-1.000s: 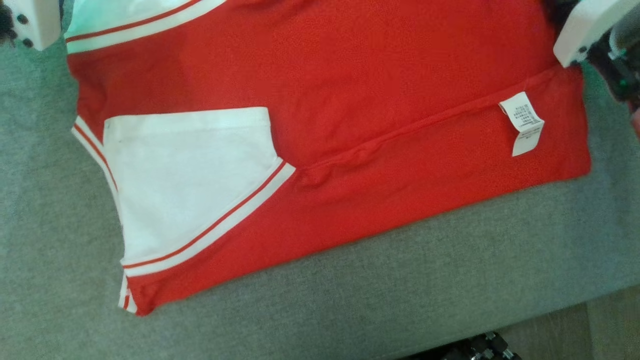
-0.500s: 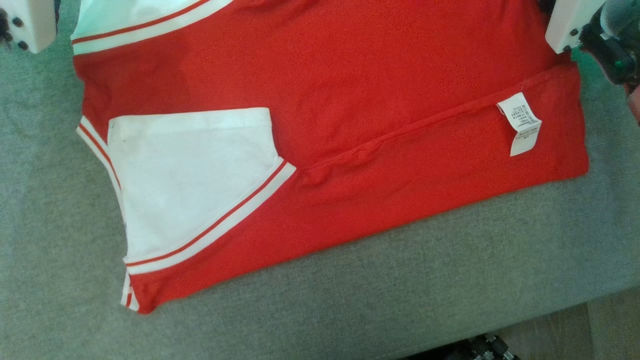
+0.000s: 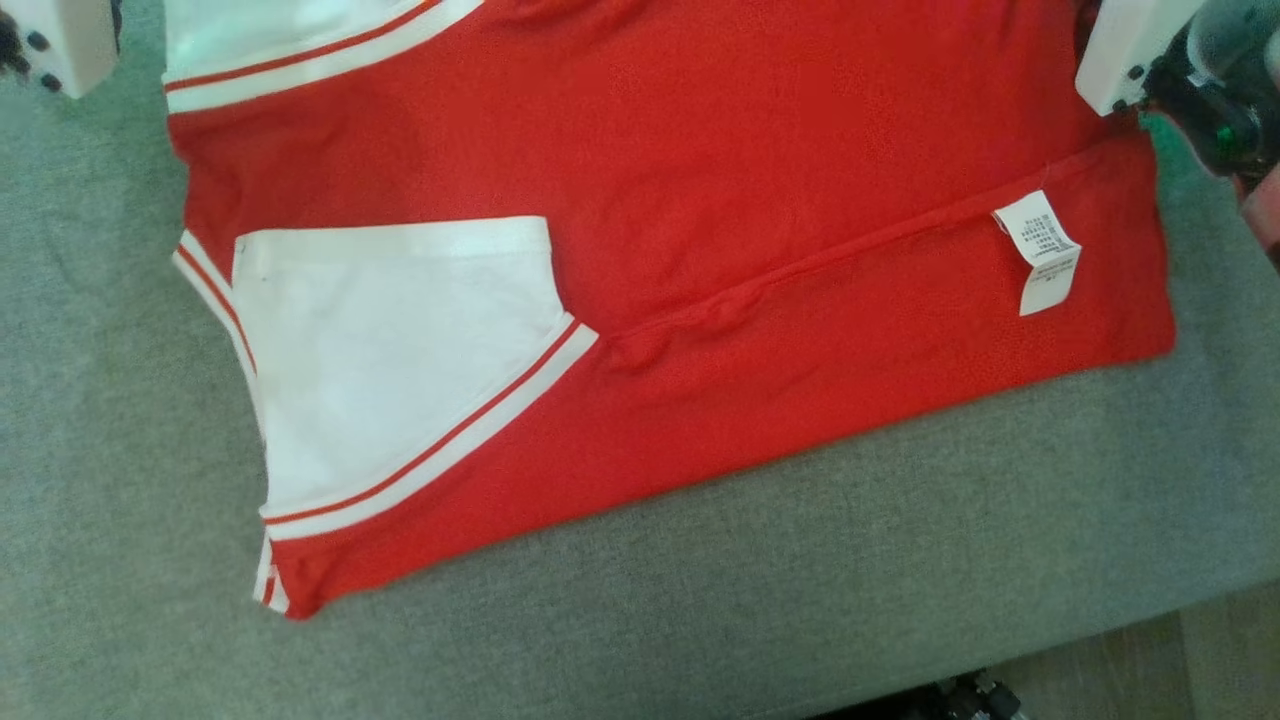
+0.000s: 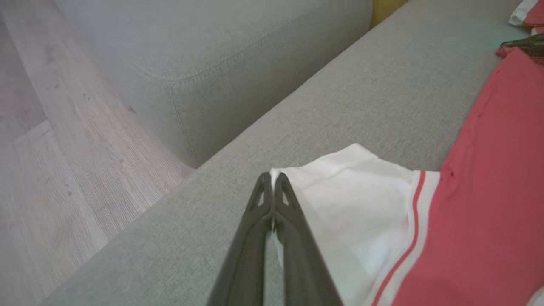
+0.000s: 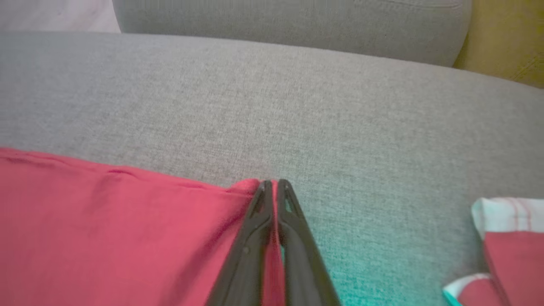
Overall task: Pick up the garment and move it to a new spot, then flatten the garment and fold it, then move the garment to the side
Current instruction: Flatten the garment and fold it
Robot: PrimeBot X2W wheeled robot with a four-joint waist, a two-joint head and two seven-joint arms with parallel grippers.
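Grey sofa seat (image 3: 900, 560), lower frame, holds garment (image 3: 760, 130). L gripper (image 4: 272, 187) pinches white sleeve (image 4: 357, 199), R gripper (image 5: 274, 187) pinches red corner (image 5: 242, 191); uneven pull could slip thin grips.

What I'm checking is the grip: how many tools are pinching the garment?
2. The left tool pinches a corner of the white sleeve of the garment; the right tool pinches its red corner.

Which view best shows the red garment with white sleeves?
Head view: the red garment lies spread on the grey cushion. Left wrist view gives its pinched white sleeve; right wrist view its pinched red corner.
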